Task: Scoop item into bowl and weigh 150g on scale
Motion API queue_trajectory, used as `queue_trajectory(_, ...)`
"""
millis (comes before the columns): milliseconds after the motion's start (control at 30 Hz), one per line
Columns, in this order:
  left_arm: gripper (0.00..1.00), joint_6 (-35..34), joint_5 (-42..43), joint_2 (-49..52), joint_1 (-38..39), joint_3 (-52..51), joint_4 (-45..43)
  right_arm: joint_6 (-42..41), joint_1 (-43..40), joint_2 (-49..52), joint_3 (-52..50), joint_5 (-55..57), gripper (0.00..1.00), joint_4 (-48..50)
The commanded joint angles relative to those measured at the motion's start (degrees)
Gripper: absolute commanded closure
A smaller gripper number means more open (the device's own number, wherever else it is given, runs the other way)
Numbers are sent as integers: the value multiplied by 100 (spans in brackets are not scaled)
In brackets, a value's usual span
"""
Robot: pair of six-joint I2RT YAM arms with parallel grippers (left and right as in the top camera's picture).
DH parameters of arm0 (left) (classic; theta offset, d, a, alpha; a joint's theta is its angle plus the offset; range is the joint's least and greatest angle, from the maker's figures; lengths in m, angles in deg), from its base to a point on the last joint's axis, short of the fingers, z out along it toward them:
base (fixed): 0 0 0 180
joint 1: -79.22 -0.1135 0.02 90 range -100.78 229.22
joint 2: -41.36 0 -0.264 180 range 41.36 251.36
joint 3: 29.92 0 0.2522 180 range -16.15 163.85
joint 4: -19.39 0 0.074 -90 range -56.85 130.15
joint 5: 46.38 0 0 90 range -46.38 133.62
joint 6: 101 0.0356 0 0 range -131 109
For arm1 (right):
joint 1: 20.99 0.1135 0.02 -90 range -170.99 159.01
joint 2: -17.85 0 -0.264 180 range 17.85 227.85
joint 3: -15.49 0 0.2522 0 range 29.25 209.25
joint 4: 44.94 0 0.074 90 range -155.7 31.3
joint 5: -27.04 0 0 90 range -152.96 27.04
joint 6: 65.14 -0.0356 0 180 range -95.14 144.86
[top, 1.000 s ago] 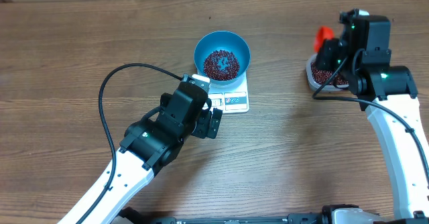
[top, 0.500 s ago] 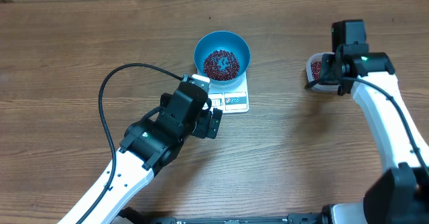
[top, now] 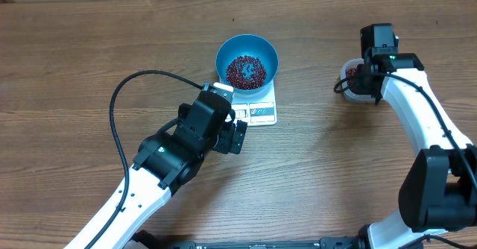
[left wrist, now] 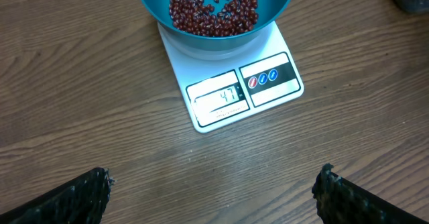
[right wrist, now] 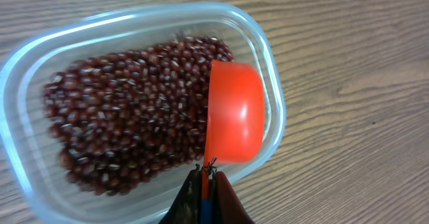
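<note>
1 bowl, 1 scale, 1 tub; l gripper spread wide; r gripper clamps 1 scoop.

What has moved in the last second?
The right hand, shut on the orange scoop, has come down over the clear tub, hiding the scoop from above. Nothing was grasped or released. The left hand stays open near the scale; the blue bowl of beans is unmoved.

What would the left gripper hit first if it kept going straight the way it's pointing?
Probably the white kitchen scale, at its display end, with the blue bowl right behind. Depth is unclear, so the left gripper might meet bare table first.
</note>
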Motion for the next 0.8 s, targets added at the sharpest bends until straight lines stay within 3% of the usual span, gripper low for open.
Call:
queue_trajectory(0,0,-79,-79,-2,20,-15,-22,61,-216,101,50,-153,96,28)
queue_trajectory(200,0,-79,-79,-2,20,-15,-22,629,-584,105,50,-1528,96,166)
queue_trajectory(767,1,-76,-79,-2,20,-15,-22,894,-636,129,50,-2328,96,262)
